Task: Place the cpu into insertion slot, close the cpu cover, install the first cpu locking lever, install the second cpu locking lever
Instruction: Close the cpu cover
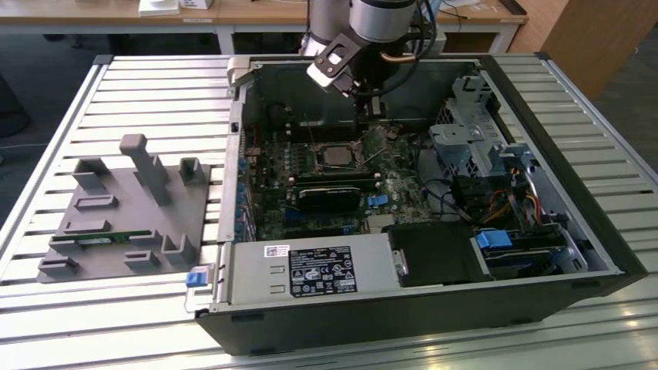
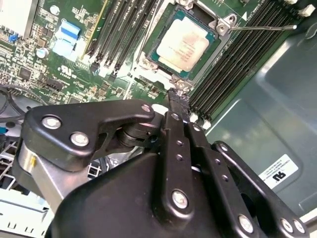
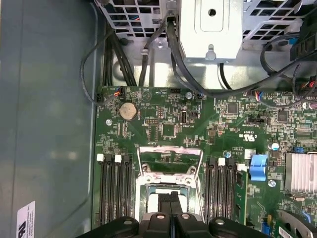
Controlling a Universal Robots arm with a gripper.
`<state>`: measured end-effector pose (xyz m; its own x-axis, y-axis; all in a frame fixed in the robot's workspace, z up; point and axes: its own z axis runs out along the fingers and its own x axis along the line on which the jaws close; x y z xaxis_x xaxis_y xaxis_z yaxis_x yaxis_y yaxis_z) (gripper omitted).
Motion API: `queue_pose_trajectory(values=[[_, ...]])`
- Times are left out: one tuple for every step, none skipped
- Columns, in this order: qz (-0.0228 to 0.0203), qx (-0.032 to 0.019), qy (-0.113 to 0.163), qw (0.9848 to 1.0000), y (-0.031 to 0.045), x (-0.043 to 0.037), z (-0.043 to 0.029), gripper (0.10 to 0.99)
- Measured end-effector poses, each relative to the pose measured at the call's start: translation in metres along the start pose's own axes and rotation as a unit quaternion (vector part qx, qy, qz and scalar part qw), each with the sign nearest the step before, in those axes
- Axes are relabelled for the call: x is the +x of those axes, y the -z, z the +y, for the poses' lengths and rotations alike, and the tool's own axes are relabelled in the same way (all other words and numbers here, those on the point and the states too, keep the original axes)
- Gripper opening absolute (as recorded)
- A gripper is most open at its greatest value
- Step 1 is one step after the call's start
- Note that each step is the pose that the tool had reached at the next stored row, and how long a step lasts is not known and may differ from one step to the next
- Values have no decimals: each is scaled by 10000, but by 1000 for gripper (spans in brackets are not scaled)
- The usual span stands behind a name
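In the second wrist view the chip (image 2: 185, 43) lies flat in its socket (image 2: 148, 62) on the green board (image 2: 74, 64), silver face up and uncovered. The claw (image 2: 177, 96) is closed, its two fingers pressed together on nothing, with the tips just beside one corner of the socket. A thin wire lever (image 2: 262, 28) lies over the memory slots (image 2: 233, 64) there. The first wrist view adds the cover (image 3: 168, 149), swung up and open beyond the socket, while the claw's fingers hide most of the chip. The exterior view shows the arm (image 1: 375, 19) reaching into the open computer case (image 1: 411, 316).
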<state>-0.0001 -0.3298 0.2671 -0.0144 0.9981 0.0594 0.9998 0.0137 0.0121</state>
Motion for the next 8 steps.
queue_pose_trajectory(values=[[0,0,0,10000,0,0,0,106],[0,0,0,10000,0,0,1,106],[0,0,1,10000,0,0,6,106],[0,0,1,10000,0,-1,12,106],[-1,0,1,10000,0,-1,23,106],[-1,0,1,10000,-1,-1,36,106],[-1,1,2,10000,-1,-2,49,106],[-1,1,3,10000,-2,-2,61,106]])
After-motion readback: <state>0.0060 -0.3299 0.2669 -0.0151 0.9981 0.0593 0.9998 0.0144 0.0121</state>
